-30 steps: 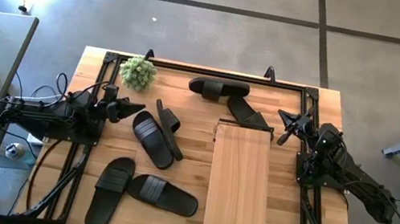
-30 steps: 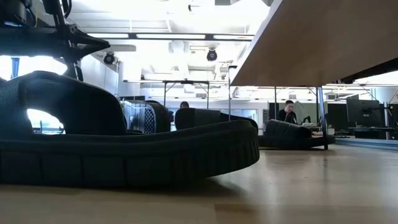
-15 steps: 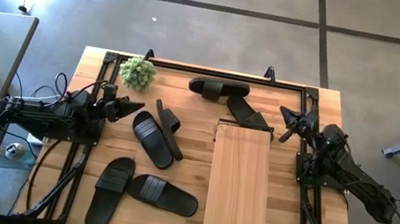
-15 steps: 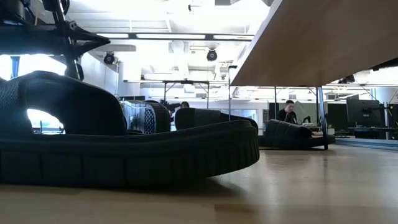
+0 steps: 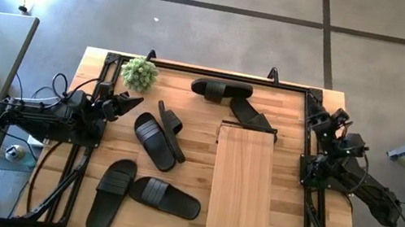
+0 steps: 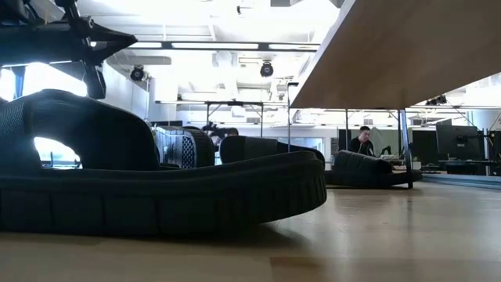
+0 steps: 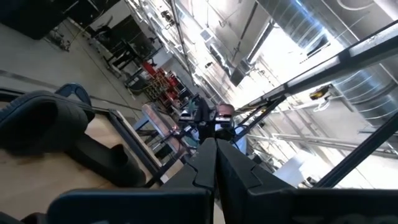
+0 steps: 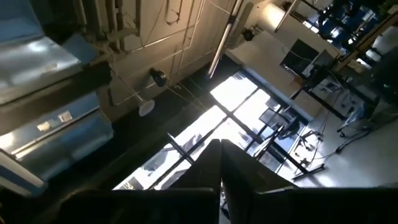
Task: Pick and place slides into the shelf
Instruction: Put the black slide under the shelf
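Your left claw (image 5: 132, 102), fingers pressed together, is raised well above the height of the nearest sandal (image 5: 154, 140), whose length runs diagonally toward the shelf (image 5: 241, 190).

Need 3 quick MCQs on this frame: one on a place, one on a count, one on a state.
1. Where is the plant?
A. on the shelf
B. at a table corner on the left arm's side
C. between the arms, mid-table

2. How many sandals lie on the shelf's top?
A. none
B. one
C. three

3. What state is the left end effector in?
A. shut on a sandal
B. shut, holding nothing
C. wide open over the shelf

Key: B, the high view shows the plant at that corner; A, the plank top is bare; B, the left wrist view shows the fingers together with nothing between them.
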You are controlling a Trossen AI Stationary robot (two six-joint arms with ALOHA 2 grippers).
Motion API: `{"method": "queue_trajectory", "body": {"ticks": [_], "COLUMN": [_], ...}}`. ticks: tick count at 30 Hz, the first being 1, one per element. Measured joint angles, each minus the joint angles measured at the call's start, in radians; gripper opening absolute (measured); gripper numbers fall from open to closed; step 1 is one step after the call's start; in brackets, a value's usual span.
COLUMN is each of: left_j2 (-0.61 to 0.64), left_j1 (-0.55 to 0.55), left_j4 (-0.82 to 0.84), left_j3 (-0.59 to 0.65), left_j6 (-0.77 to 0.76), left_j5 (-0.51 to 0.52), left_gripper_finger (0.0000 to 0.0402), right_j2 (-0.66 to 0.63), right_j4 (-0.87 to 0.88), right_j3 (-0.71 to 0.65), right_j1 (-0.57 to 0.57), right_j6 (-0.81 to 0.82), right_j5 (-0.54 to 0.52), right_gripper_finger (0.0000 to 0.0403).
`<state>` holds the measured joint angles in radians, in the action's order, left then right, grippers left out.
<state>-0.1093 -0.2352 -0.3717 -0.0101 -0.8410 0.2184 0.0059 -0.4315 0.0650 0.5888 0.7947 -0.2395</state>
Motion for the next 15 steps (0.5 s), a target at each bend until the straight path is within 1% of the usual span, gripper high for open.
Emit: {"method": "queue_trajectory", "body": {"ticks": [3, 8, 12, 15], "left_j2": [0.0, 0.0, 0.0, 0.0], "left_j1": [0.0, 0.0, 0.0, 0.0], "left_j4": [0.002, 0.002, 0.004, 0.004], "left_j3": [0.0, 0.0, 0.0, 0.0], "left_j6": [0.003, 0.007, 0.007, 0.007], "left_j5": [0.003, 0.003, 0.004, 0.005], "left_gripper_finger": [0.0001, 0.0001, 0.0001, 0.0001], "right_j2": [0.0, 0.001, 0.011, 0.053], "right_j4": [0.0, -0.006, -0.065, -0.081], "right_j3": [0.0, 0.0, 0.0, 0.034], "right_j1": [0.0, 0.0, 0.0, 0.0], "right_j6": [0.089, 0.134, 0.148, 0.142], "right_j5": [0.003, 0.019, 0.092, 0.163], "right_gripper_finger": [0.0, 0.0, 0.0, 0.0]}}
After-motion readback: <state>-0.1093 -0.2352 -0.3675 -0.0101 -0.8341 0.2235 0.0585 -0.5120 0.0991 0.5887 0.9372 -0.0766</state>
